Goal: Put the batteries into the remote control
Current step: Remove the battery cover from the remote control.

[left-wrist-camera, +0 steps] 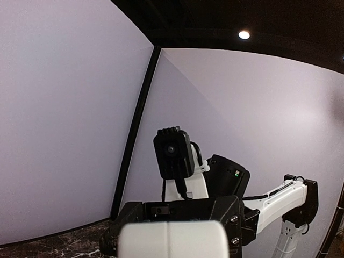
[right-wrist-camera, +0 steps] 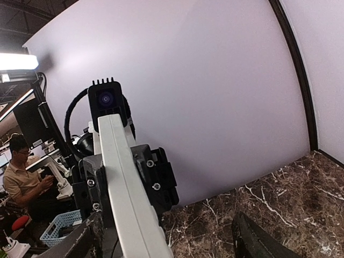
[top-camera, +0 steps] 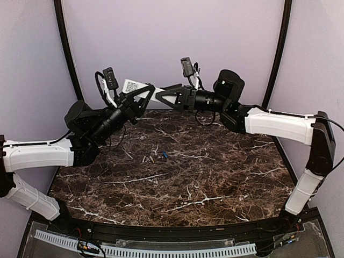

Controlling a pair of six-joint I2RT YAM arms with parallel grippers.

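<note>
Judging by how things lie, the loading itself is reckoned not yet begun. The remote control is held in the air over the far edge of the table, clamped narrowly across its body by the left gripper. Its labelled back is turned toward the overhead camera. The right gripper is brought up to the free end of the handset. In the right wrist view its fingers are seen standing wide apart on either side of the white body, with a clear gap on at least one side, so nothing is gripped by it. Whether the battery cover is on or off cannot be told, and no open compartment is shown in any view. A blue battery is seen lying loose on the marble near the middle of the table, well apart from both grippers. A small dull thing just beside it may be a second one, but it is too small to tell. What is left, it is judged, is nearly everything: the compartment has to be exposed, the batteries picked up and each one seated.
</note>
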